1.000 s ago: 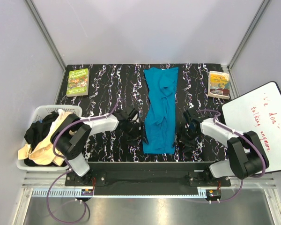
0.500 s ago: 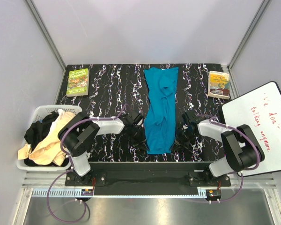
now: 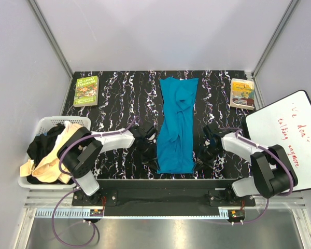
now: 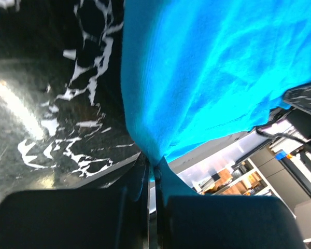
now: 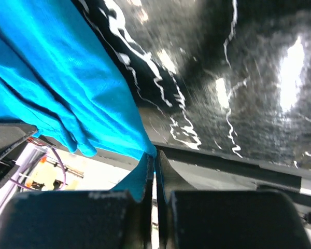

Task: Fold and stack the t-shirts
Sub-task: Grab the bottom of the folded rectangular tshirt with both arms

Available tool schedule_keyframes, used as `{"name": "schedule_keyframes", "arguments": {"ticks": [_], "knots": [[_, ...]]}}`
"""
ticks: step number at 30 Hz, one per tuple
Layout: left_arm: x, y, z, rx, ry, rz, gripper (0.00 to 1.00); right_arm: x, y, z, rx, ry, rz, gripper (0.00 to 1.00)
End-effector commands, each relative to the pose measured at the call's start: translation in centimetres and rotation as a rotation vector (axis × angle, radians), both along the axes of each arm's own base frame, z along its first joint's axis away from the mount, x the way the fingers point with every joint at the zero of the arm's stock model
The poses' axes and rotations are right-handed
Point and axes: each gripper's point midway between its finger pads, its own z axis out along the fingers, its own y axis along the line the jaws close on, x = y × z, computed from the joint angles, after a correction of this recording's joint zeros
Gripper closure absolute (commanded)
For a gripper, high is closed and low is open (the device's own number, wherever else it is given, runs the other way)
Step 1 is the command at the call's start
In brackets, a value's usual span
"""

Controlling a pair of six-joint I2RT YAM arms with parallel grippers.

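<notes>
teal t-shirt (image 3: pixel 176 127): lies lengthwise down the middle of the table (image 3: pixel 119 104), gathered into a narrow strip. Its far end is close to the back edge and its near hem close to the front edge, between the two arms.
left gripper (image 4: pixel 153 174): clenched on the near left corner of the teal t-shirt. The wrist view shows a thin fold of blue cloth pinched between the closed fingers (image 4: pixel 67 218), and the rest of the shirt spreads up and away from them.
right gripper (image 5: pixel 154 162): clenched on the near right corner of the same shirt, with the cloth drawn to a point where the jaws meet.
near hem: stretched between the two grippers. It seems raised a little off the table, though the wrist views are too close to be sure.
basket (image 3: pixel 46 122): white and slatted, at the table's left side beside the left arm, well apart from the teal shirt.
basket contents: a black t-shirt (image 3: pixel 40 145) and cream t-shirts (image 3: pixel 52 163), bunched and spilling over the rim.
green book (image 3: pixel 86 91): flat at the far left corner.
yellow book (image 3: pixel 242 93): flat at the far right corner.
whiteboard (image 3: pixel 290 140): at the right edge, with red handwriting.
</notes>
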Motion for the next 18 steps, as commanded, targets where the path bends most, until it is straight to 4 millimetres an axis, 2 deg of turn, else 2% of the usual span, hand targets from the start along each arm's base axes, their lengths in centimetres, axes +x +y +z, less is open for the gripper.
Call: {"name": "schedule_keyframes", "arguments": {"ticks": [1, 5, 8, 10, 11, 12, 14, 15, 16, 17, 18], "knots": [[-2.1, 1.5, 0.6, 0.04, 0.062, -0.057, 1.0, -1.5, -1.1, 0.4, -0.042, 0.025, 0.039, 1.0], [-3.0, 1.6, 1.0, 0.029, 0.082, -0.083, 1.0, -1.7, -1.0, 1.0, -0.026, 0.023, 0.059, 1.0], [-2.9, 1.1, 2.5, 0.0, 0.064, -0.103, 1.0, -1.1, -0.7, 2.5, -0.003, -0.021, 0.074, 1.0], [-1.9, 0.3, 4.3, -0.031, 0.021, -0.118, 1.0, 0.0, -0.2, 3.9, 0.02, -0.07, 0.08, 1.0], [-1.4, 0.1, 4.9, -0.034, -0.011, -0.137, 1.0, 0.5, -0.1, 4.6, 0.021, -0.1, 0.079, 1.0], [-0.4, -0.8, 6.5, -0.054, -0.051, -0.149, 1.0, 1.0, 0.0, 5.2, 0.024, -0.124, 0.083, 1.0], [1.3, -1.3, 7.8, -0.048, -0.125, -0.162, 1.0, 2.5, 0.1, 6.7, 0.013, -0.179, 0.094, 1.0], [2.6, -2.1, 9.5, -0.06, -0.171, -0.162, 1.0, 3.2, 0.0, 7.2, -0.001, -0.201, 0.096, 1.0], [3.8, -2.2, 10.1, -0.048, -0.21, -0.151, 1.0, 4.5, 0.2, 8.5, -0.002, -0.247, 0.1, 1.0], [4.6, -2.3, 10.7, -0.044, -0.236, -0.155, 1.0, 5.2, 0.2, 8.9, -0.012, -0.265, 0.098, 1.0], [6.1, -3.2, 12.2, -0.064, -0.282, -0.146, 1.0, 6.8, 0.2, 10.1, -0.027, -0.325, 0.097, 1.0]]}}
